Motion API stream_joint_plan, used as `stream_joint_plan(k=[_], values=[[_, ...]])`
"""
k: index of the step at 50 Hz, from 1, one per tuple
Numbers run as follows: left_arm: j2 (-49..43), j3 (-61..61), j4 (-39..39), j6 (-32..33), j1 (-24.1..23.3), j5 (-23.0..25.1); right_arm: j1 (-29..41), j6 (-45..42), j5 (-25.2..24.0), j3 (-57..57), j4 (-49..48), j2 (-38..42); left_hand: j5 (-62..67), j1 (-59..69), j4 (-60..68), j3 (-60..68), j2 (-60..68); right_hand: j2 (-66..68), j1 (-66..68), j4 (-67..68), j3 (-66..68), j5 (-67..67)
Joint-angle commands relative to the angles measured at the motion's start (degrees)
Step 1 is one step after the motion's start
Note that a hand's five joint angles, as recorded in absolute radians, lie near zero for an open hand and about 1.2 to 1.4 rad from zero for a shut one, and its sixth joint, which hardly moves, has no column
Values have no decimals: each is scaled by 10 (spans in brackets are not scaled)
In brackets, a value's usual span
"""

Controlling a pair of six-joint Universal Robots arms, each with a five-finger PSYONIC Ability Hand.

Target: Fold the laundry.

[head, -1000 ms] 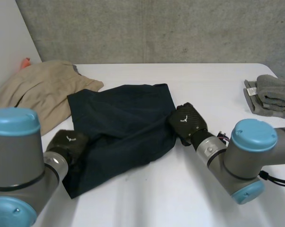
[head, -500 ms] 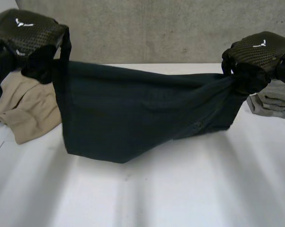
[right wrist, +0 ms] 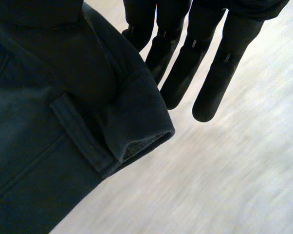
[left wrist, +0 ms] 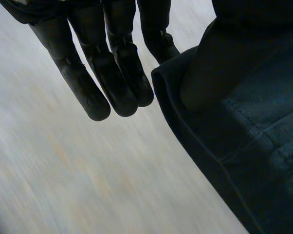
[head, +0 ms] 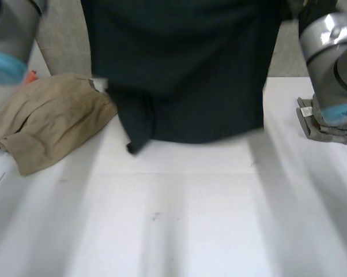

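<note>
The dark garment hung top-centre, stretched sideways between left hand and right hand, each pinching a corner.

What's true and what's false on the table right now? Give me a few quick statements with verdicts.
1. The dark garment hangs lifted over the table, not spread flat. True.
2. The tan garment lies at the table's right side. False: the tan garment lies at the left side.
3. A folded grey towel lies at the table's right edge. True.
4. The left robot hand rests flat on the table. False: it is raised and holds the dark garment's edge.
5. The right robot hand holds nothing. False: it holds a corner of the dark garment.
</note>
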Motion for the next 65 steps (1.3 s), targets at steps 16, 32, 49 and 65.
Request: stream_joint_plan(k=[16, 32, 49, 65], values=[[2, -247, 61, -65, 7, -6, 4, 21, -64, 97, -77, 32, 124, 141, 113, 116, 114, 128, 149, 116, 120, 123], [1, -446, -93, 81, -41, 11, -30, -158, -93, 303, 134, 22, 124, 141, 113, 116, 114, 128, 149, 116, 120, 123], [168, -542, -464, 320, -144, -8, -125, -504, -193, 379, 669, -176, 124, 141, 113, 116, 114, 128, 149, 116, 120, 123], [-106, -148, -249, 215, -103, -63, -79, -124, -103, 200, 344, 5, 124, 141, 113, 116, 114, 128, 149, 116, 120, 123]])
